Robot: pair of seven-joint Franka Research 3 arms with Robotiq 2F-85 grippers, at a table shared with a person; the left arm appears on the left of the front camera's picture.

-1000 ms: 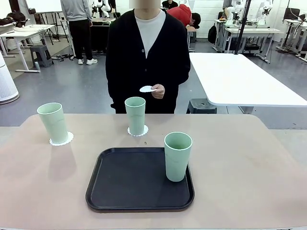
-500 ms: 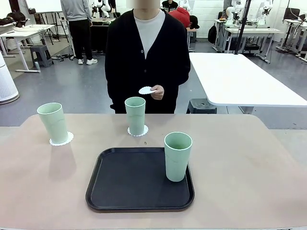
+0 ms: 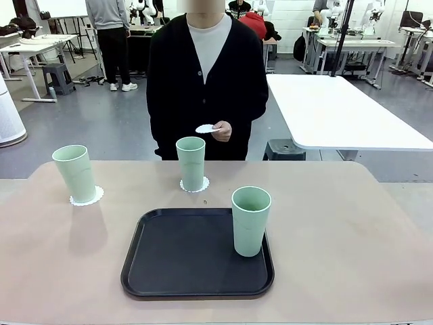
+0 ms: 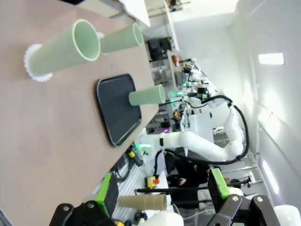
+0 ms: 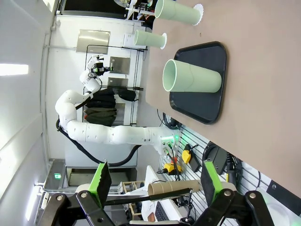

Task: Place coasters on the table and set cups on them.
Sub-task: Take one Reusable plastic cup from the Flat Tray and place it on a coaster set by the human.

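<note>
Two mint-green cups stand on lacy white coasters on the beige table: the left cup on a coaster, and the middle cup on a coaster. A third cup stands upright on the right part of the black tray. Across the table, the person's hand holds another coaster at waist height. My left gripper and right gripper are both open and hold nothing. Both hang off the near side, well away from the cups.
The tray sits at the middle of the table's near half, with bare tabletop to its right and left. The person stands close behind the far edge. White tables and other people are farther back in the room.
The person has shifted slightly to the left, and the coaster in the hand has sunk a touch. The cups, the tray and my right gripper have not moved; my left gripper has.
</note>
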